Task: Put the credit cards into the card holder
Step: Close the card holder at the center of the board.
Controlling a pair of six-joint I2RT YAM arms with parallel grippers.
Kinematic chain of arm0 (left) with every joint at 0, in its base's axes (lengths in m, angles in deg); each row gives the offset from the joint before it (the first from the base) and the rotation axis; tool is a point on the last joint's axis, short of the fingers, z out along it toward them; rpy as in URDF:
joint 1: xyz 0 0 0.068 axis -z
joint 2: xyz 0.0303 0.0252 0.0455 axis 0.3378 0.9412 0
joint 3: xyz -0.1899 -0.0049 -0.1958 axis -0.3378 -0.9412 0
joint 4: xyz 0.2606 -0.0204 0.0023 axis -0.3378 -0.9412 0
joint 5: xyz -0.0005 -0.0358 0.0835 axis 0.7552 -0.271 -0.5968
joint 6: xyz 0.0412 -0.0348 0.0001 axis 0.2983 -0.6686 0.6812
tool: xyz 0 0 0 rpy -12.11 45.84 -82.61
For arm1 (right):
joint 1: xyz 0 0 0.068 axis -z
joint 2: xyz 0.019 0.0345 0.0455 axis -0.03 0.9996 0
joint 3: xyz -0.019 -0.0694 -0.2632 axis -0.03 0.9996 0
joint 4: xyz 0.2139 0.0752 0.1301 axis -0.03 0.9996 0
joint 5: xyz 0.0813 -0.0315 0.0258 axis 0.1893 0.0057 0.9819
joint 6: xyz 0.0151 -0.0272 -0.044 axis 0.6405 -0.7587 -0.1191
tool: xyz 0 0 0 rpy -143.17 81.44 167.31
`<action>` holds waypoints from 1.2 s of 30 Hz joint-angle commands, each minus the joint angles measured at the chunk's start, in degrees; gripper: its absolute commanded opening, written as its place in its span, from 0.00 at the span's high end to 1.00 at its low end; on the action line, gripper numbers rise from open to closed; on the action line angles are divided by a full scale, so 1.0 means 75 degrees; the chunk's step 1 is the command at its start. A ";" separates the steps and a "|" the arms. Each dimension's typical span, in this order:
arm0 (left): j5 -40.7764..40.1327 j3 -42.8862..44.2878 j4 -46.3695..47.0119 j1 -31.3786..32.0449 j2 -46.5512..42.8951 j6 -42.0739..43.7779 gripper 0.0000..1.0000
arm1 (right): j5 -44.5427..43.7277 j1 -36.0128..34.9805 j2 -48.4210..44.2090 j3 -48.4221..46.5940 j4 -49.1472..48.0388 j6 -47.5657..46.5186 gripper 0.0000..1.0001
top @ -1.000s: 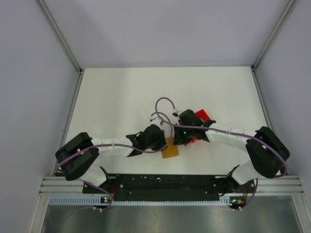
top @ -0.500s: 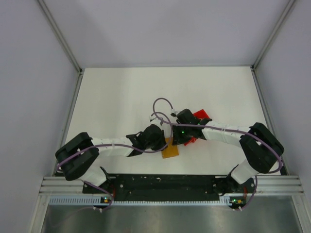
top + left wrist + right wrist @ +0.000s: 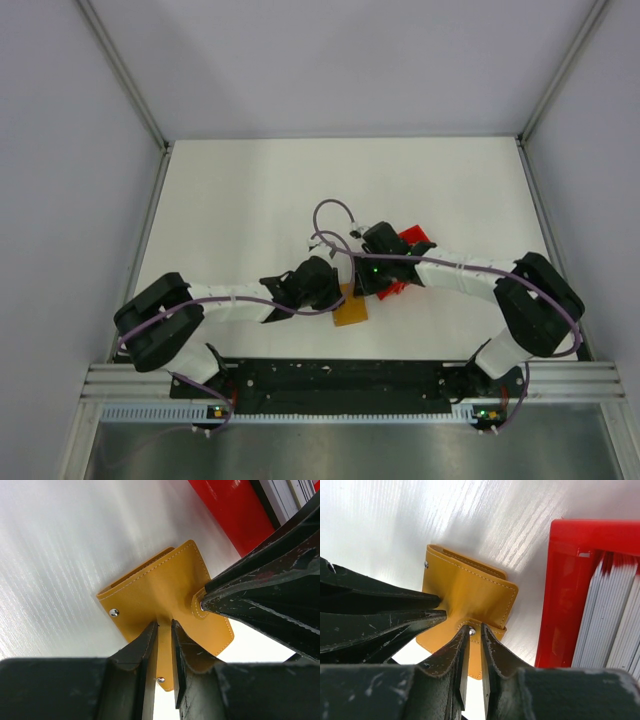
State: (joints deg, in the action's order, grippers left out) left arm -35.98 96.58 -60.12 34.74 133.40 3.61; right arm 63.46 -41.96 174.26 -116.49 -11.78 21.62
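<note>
The orange card holder [image 3: 350, 308] lies on the white table between the two arms. In the left wrist view my left gripper [image 3: 165, 625] is slightly open over the face of the card holder [image 3: 165, 590], with nothing between its fingers. My right gripper [image 3: 475, 629] is closed on the snap tab of the card holder [image 3: 465, 595], with the metal snap at one fingertip. The two grippers meet over it from opposite sides. Grey-white credit cards [image 3: 615, 625] stand on edge in a red tray, to the right of the holder.
The red raised-rim tray [image 3: 412, 240] sits just right of the card holder, partly under the right wrist; its wall [image 3: 560, 595] is close beside the right fingers. Purple cables loop above both wrists [image 3: 335, 215]. White walls surround the table.
The right arm's elbow and forearm have drawn inward to the left, and its wrist has shifted slightly. The left arm and the card holder have stayed where they were.
</note>
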 commanded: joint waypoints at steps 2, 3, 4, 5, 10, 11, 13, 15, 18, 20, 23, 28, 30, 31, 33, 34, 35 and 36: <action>-0.0007 -0.0123 -0.0325 0.0060 0.0317 0.0044 0.78 | -0.0040 0.0059 0.0107 -0.0478 -0.0022 -0.0075 0.85; -0.0007 -0.0123 -0.0325 0.0049 0.0317 0.0044 0.78 | 0.0042 0.0059 0.0201 -0.0478 -0.0045 -0.0075 0.85; -0.0007 -0.0123 -0.0325 0.0037 0.0317 0.0056 0.78 | 0.0077 0.0059 0.0271 -0.0443 -0.0057 -0.0040 0.85; -0.0019 -0.0123 -0.0325 0.0049 0.0317 0.0056 0.78 | 0.0101 0.0059 0.0330 -0.0431 -0.0057 -0.0039 0.85; -0.0066 -0.0123 -0.0348 0.0049 0.0305 -0.0003 0.78 | 0.0277 0.0059 0.0062 -0.0104 -0.0174 0.0066 0.86; -0.0077 -0.0111 -0.0348 0.0049 0.0293 -0.0003 0.78 | 0.0277 0.0059 -0.0020 -0.0033 -0.0221 0.0066 0.86; -0.0078 -0.0100 -0.0383 0.0060 0.0317 -0.0003 0.78 | 0.0230 0.0059 -0.0184 0.0061 -0.0268 0.0101 0.86; -0.0078 -0.0088 -0.0360 0.0037 0.0317 -0.0003 0.78 | 0.0323 0.0059 -0.0255 0.0073 -0.0315 0.0113 0.89; -0.0066 -0.0064 -0.0360 0.0049 0.0363 -0.0003 0.78 | 0.0487 0.0059 -0.0220 0.0049 -0.0292 0.0148 0.90; -0.0066 -0.0053 -0.0360 0.0049 0.0375 -0.0014 0.78 | 0.0569 0.0059 -0.0185 0.0084 -0.0280 0.0113 0.90; -0.0078 -0.0076 -0.0349 0.0037 0.0375 -0.0014 0.78 | 0.0686 0.0058 -0.0068 0.0131 -0.0233 0.0078 0.91; -0.0066 -0.0041 -0.0337 0.0049 0.0411 -0.0026 0.78 | 0.0769 0.0059 0.0131 0.0213 -0.0174 0.0019 0.91; -0.0066 -0.0041 -0.0348 0.0049 0.0410 -0.0026 0.78 | 0.0618 0.0047 0.0143 0.0283 -0.0174 0.0042 0.90; -0.0066 -0.0041 -0.0348 0.0049 0.0410 -0.0026 0.78 | 0.0547 0.0047 0.0132 0.0307 -0.0186 0.0054 0.90; -0.0054 -0.0029 -0.0348 0.0049 0.0410 -0.0026 0.78 | 0.0395 0.0047 0.0190 0.0319 -0.0198 0.0054 0.90; -0.0043 -0.0041 -0.0337 0.0049 0.0410 -0.0015 0.78 | 0.0324 0.0047 0.0202 0.0319 -0.0209 0.0077 0.90; -0.0019 -0.0041 -0.0314 0.0049 0.0410 -0.0014 0.78 | 0.0277 0.0047 0.0225 0.0307 -0.0210 0.0089 0.90; -0.0007 -0.0029 -0.0302 0.0049 0.0422 -0.0003 0.79 | 0.0219 0.0035 0.0225 0.0307 -0.0221 0.0113 0.91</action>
State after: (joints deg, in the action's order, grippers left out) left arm -35.98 96.69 -60.09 34.74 133.55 3.50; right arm 66.68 -41.59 174.78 -115.36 -12.80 22.27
